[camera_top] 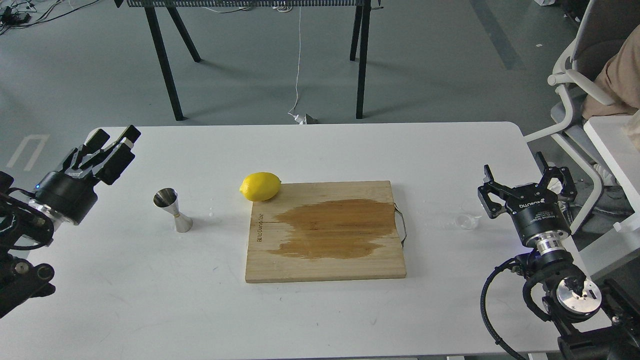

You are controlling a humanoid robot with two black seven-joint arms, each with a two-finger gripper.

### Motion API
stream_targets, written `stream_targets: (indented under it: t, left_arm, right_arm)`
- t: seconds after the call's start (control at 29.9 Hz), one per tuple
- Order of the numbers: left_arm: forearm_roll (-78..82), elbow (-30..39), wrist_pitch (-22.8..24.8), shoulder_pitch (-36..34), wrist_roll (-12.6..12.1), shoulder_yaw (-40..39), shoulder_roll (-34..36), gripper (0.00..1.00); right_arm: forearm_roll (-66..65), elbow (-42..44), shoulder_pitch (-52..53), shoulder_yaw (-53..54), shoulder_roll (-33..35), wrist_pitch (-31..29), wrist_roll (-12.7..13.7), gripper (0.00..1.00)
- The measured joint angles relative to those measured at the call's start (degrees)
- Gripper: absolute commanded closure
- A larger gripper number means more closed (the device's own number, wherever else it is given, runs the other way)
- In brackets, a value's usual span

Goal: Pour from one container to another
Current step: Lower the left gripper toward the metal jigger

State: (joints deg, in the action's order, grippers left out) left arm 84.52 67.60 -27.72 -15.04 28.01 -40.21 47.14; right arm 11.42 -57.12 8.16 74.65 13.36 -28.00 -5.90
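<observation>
The shiny steel jigger (172,210) stands upright on the white table (320,150), left of centre. My left gripper (116,134) hovers up and to the left of it, over the table's left edge, apart from it, its fingers parted and empty. The tiny clear cup (467,221) sits on the table near the right edge, hard to make out against the white. My right gripper (522,174) stands just right of the cup, wide open, fingers pointing away from me, holding nothing.
A wooden cutting board (325,265) with a dark wet stain lies mid-table, with a lemon (260,186) at its far-left corner. A few droplets lie right of the jigger. An office chair (575,80) and a white side surface (607,145) stand off to the right.
</observation>
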Motion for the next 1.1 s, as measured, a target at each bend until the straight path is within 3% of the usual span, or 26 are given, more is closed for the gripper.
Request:
stream_targets:
  t: [0.4,0.74,1.1]
  left_arm:
    - [8.38,-0.63,-0.29,11.06,0.00,0.27,-0.29,0.01]
    - [10.30,-9.14,-0.29,11.42,-0.02,3.29,-4.15,0.01]
    - [10.32,-12.94,-0.29,8.14,-0.02,6.53,-8.95,0.01]
  right_arm:
    - [0.00,0.00,-0.23,-0.03,0.00,0.00,0.00,0.01]
    - [0.00,-0.10,-0.93,-0.03,0.01,0.00,0.00,0.01]
    - [0.00,-0.19,-1.31,0.01,0.17,0.00,0.01,0.01]
